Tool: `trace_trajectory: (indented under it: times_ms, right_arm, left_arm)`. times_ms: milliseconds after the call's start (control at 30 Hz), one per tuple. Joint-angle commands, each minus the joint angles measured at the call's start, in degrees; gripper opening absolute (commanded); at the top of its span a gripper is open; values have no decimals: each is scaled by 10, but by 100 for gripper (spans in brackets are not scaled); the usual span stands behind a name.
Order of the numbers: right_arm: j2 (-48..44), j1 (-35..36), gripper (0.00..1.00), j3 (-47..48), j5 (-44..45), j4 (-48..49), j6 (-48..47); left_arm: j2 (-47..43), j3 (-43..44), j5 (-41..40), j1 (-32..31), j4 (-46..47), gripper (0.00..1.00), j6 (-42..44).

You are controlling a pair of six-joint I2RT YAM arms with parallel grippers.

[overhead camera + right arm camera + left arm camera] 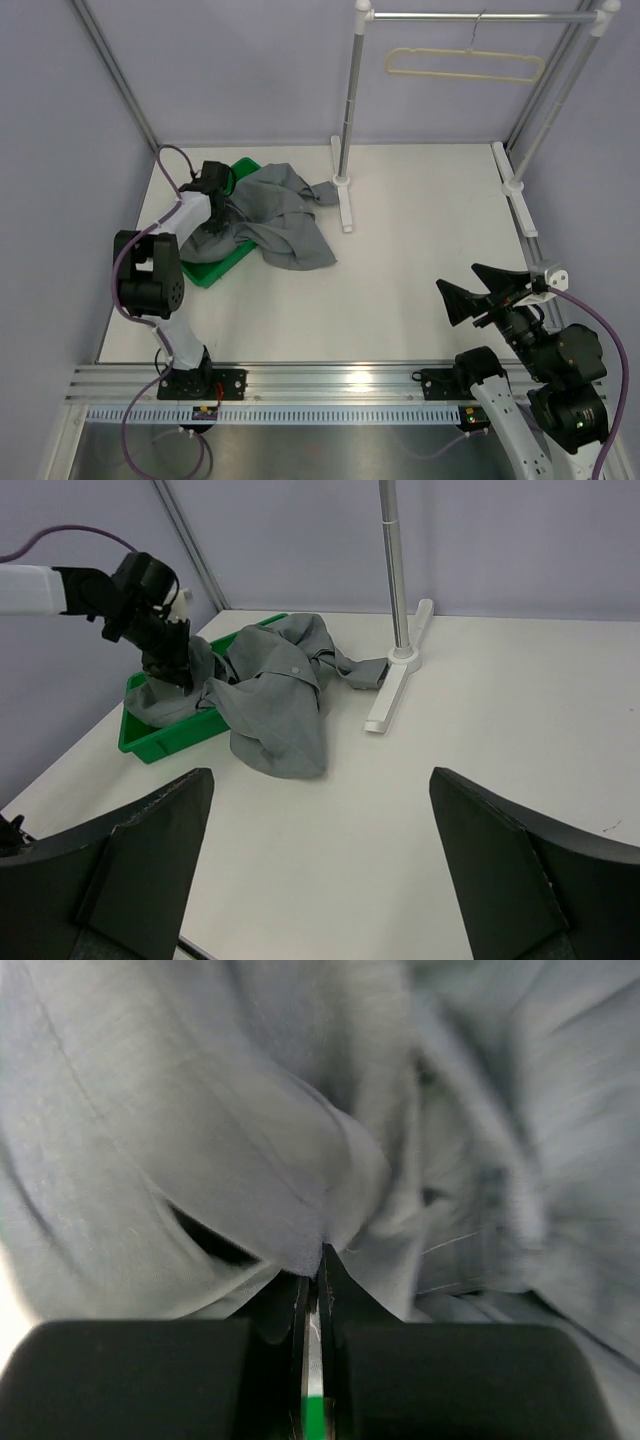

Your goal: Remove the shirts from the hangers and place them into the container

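**Top view:** Your shirt [285, 215] lay crumpled at approx 10 o'clock on the table. Part of it was in the tray [213, 272]; the rest spilled over the rim toward 3 o'clock, w/ one end reaching the rack foot [345, 205]. The heap's long axis ran roughly 9-to-3. No clear collar or hem direction, too bunched to tell. The hanger [465, 65] hung bare at 1 o'clock. The L gripper [213, 222] was buried in cloth over the tray. The R gripper [456, 274] sat at 4 o'clock, jaws wide, nothing between them.

**L wrist:** The L gripper [320, 1260] had its jaws pinched tight on a thin fold of shirt [250, 1140].

**R wrist:** You saw the R gripper [320, 775] gaping, w/ shirt [275, 695] and tray [150, 745] well off at 11 o'clock.

**Handling, my read:** The cloth looked light, limp and non-fragile. It would prob. drape and drag, and a one-layer pinch might slip. You'd have done better taking a thick bunch from the overhanging lobe.
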Motion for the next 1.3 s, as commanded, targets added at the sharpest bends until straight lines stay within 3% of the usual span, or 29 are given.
trace_trajectory:
  times_ms: [0, 100, 200, 367, 467, 633, 800, 1067, 1267]
  right_arm:
    - [-8, 8, 99, 3, 6, 0, -1]
    - [-12, 8, 99, 2, 9, 0, -1]
    - [-15, 8, 99, 2, 11, -4, -3]
    - [-15, 8, 100, -2, 6, 6, -1]
    - [-15, 9, 100, -2, 4, 6, 0]
    - [-14, 8, 100, -4, 5, 7, 1]
    - [-14, 9, 99, -6, 4, 9, 3]
    - [-16, 8, 99, -7, 3, 6, 5]
    - [-22, 8, 100, -8, 4, 5, 6]
  left_arm:
    - [37, 1, 57, 8, 13, 3, -11]
    - [52, 12, 64, 8, 1, 11, -10]
    - [12, 11, 70, 8, 0, 23, -6]
    - [-63, 17, 78, 4, -26, 72, -5]
    - [-115, 20, 86, -9, -35, 82, -6]
    - [-167, 27, 64, -69, -57, 91, -11]
    - [-187, -6, 67, -179, -16, 96, -71]
    - [-115, -14, 22, -319, 43, 99, -176]
    - [-37, -4, 16, -343, 72, 99, -236]
